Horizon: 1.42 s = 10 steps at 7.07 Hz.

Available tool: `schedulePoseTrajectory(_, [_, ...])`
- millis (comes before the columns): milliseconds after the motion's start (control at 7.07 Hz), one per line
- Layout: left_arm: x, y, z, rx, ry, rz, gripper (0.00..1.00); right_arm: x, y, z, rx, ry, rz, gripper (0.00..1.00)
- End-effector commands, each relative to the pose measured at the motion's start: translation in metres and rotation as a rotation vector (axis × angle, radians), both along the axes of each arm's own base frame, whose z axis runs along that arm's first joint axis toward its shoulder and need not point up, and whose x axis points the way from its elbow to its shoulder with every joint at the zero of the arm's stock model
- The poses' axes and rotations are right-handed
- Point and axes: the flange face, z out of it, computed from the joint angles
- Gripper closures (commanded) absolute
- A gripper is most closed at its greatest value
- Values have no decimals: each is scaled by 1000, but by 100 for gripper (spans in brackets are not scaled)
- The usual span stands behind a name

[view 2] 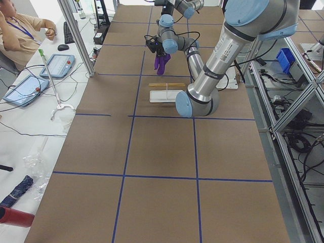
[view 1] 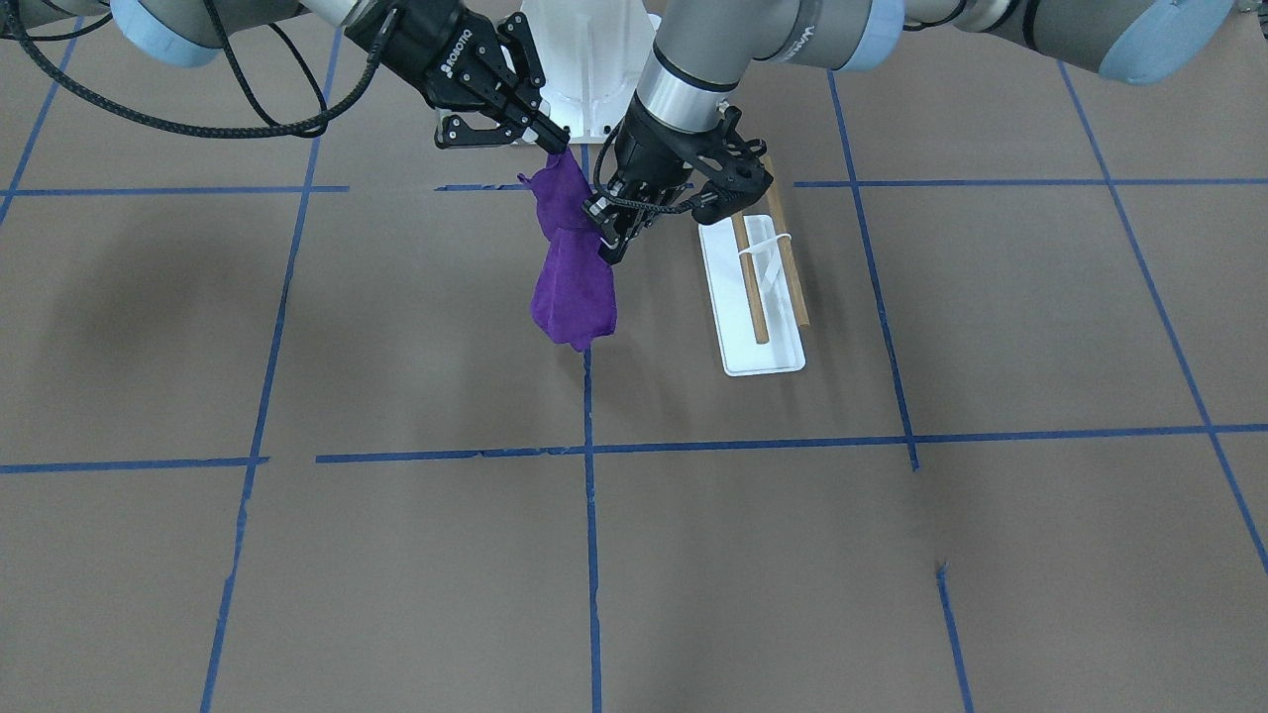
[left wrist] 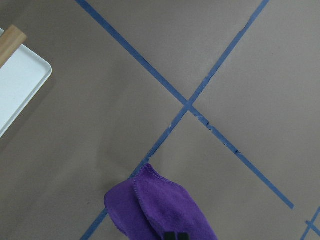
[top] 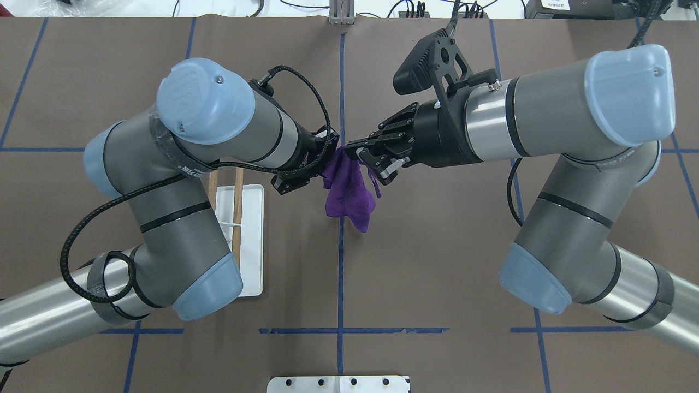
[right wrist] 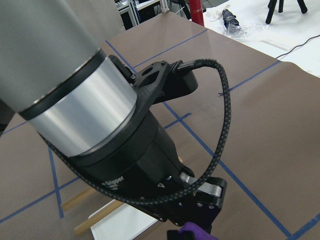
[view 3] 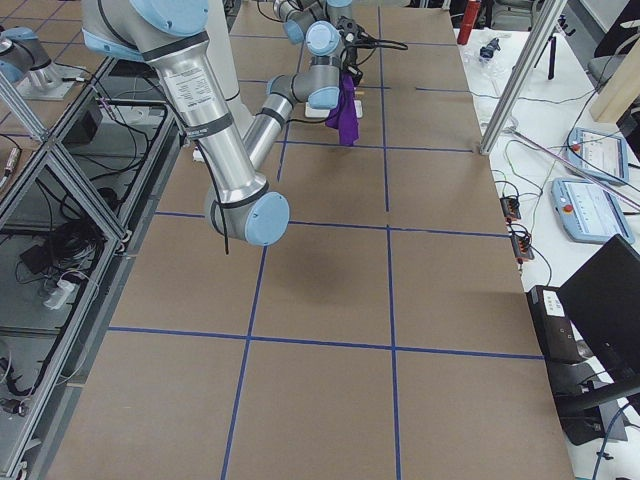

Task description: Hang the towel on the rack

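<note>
A purple towel [view 1: 575, 287] hangs in the air over the blue centre tape line, also seen from overhead [top: 349, 194] and at the bottom of the left wrist view [left wrist: 160, 210]. My right gripper [view 1: 557, 146] is shut on its top corner. My left gripper [view 1: 609, 233] is shut on its edge a little lower, facing the right gripper [top: 355, 153] closely. The rack [view 1: 763, 307], a flat white base with two wooden rods [view 1: 755, 292] joined by a white band, sits on the table beside and below my left gripper. From overhead, my left arm partly covers the rack [top: 248, 240].
The large white ribbed pedestal [view 1: 589, 59] stands right behind the grippers. The brown table cover carries a grid of blue tape lines [view 1: 591, 515]. An operator [view 2: 20, 30] sits beyond the table edge with tablets.
</note>
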Motion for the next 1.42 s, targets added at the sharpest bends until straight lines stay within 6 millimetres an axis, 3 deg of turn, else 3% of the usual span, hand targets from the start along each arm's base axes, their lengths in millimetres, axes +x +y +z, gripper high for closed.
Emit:
schedulePoseTrajectory(0, [-1,1,-1,4,2,1,100,0,0,5,-3,8,-10,100])
schedulePoseTrajectory(142, [0,0,1,2,0,1,100,-4,1,6,-28,13,-16,38])
schedulePoseTrajectory(283, [-2,0,0,14,-2,4,100,1,5,2,-91,53,-18,2])
schedulePoseTrajectory(425, [-6,1,1,21,0,4,100,12,9,-2,-167,135,-50,1])
schedulePoseTrajectory(566, [-22,7,13,80,-15,26,100,22,-4,8,-245,209,-49,1])
schedulePoseTrajectory(849, [-76,26,57,266,-79,95,100,33,-35,47,-406,375,12,0])
schedulePoseTrajectory(1132, [-96,20,134,397,-243,207,100,59,-74,115,-463,560,60,0])
schedulePoseTrajectory(1274, [-117,13,178,464,-335,268,100,75,-86,151,-427,686,76,0])
